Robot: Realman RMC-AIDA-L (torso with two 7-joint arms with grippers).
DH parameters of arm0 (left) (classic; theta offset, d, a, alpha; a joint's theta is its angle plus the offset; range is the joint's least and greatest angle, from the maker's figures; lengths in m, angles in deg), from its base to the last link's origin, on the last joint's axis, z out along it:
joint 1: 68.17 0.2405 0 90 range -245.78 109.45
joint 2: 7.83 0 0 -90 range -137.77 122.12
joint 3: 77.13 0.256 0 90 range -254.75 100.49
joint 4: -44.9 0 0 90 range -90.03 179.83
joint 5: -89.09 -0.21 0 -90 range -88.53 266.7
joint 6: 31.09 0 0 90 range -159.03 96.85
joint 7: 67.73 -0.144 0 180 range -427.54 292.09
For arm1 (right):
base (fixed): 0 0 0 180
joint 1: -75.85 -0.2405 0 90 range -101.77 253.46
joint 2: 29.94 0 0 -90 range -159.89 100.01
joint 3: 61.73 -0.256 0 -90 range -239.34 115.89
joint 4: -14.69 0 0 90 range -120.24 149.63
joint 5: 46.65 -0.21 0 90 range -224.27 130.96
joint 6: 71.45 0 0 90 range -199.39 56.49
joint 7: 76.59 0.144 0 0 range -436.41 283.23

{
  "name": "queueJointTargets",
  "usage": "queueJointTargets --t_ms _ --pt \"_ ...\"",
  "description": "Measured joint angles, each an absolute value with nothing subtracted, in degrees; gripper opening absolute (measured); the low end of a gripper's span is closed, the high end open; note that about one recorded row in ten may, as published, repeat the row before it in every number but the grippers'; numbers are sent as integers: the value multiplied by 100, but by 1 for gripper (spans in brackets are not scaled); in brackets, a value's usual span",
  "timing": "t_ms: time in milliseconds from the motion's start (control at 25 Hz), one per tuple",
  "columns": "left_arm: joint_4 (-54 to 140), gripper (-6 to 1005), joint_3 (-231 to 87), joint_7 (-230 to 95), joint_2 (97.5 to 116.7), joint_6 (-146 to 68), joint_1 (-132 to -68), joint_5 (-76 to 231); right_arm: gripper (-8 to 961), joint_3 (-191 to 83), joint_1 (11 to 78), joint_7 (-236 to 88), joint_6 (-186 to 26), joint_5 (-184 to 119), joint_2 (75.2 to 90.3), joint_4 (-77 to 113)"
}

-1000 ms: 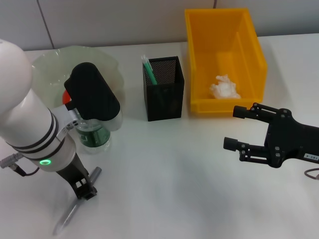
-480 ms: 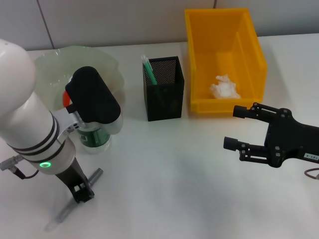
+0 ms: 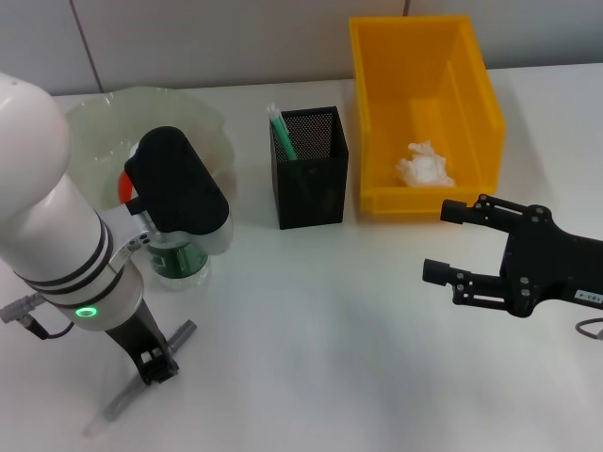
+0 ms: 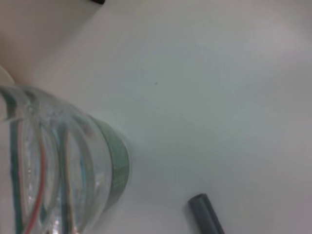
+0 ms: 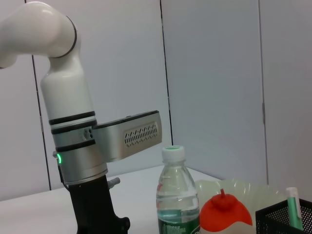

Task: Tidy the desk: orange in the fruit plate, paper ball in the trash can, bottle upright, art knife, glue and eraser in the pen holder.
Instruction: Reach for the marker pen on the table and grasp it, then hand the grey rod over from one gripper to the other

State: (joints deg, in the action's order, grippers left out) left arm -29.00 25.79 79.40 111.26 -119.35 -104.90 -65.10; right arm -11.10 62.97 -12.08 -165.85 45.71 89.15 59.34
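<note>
The grey art knife (image 3: 141,379) lies flat near the table's front left, its grey end (image 4: 207,214) in the left wrist view. My left gripper (image 3: 155,363) is down on the knife's middle. The bottle (image 3: 175,260) stands upright just behind it, half hidden by my left wrist. The orange (image 5: 224,210) rests in the pale green fruit plate (image 3: 94,118). A white paper ball (image 3: 424,165) lies in the yellow trash can (image 3: 476,85). A green-and-white glue stick (image 3: 281,134) pokes out of the black mesh pen holder (image 3: 311,184). The eraser is out of view. My right gripper (image 3: 448,242) hovers open and empty at the right.
My large white left arm (image 3: 47,217) covers the left side of the table and part of the plate. A grey wall runs along the back.
The left gripper shifted slightly towards the front left, and the art knife turned a little with it. The right arm has not moved.
</note>
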Motion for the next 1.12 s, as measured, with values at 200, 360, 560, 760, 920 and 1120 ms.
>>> queueJointTargets --t_ms 200,360,560,760,920,1120 --pt "-2900 313 2579 7941 11126 -11934 -10490 -6511 785 -1110 6300 -1209 -16585 4571 8915 5934" --pt "-2878 270 2579 7944 11126 -11935 -10504 -6517 785 -1111 6302 -1208 -16588 4570 8915 5935" --pt "-2720 273 2579 7948 11133 -11942 -10600 -6524 785 -1110 6302 -1208 -16591 4560 8915 5934" --pt "-2656 193 2584 7949 11135 -11951 -10651 -6519 785 -1116 6302 -1210 -16593 4551 8915 5934" --pt "-2711 179 2586 7945 11135 -11952 -10657 -6517 784 -1129 6301 -1219 -16594 4548 8915 5934" --pt "-2787 173 2587 7926 11135 -11952 -10660 -6518 784 -1170 6293 -1223 -16594 4548 8915 5935"
